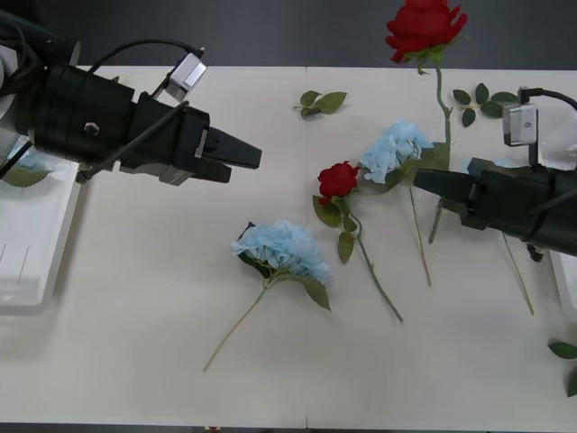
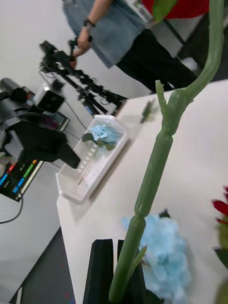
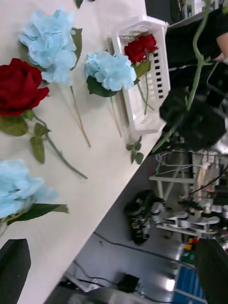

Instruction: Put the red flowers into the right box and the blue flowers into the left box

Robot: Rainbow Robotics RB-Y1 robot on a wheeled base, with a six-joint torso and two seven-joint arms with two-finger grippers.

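My right gripper (image 1: 420, 179) is shut on the green stem (image 2: 156, 166) of a red flower, whose head (image 1: 424, 25) stands high above the table's far side. Another red flower (image 1: 338, 179) lies at mid-table between two blue flowers (image 1: 284, 249) (image 1: 397, 149). A third blue flower (image 3: 111, 71) lies beside the right box (image 3: 154, 102), which holds two red flowers (image 3: 140, 47). The left box (image 2: 71, 190) holds a blue flower (image 2: 104, 133). My left gripper (image 1: 245, 162) hovers open left of centre, above the table, with nothing between its fingers.
Loose green leaf sprigs lie at the far middle (image 1: 323, 102), the far right (image 1: 478, 97) and the near right edge (image 1: 563, 350). Bare tabletop (image 1: 135, 343) stretches along the near side.
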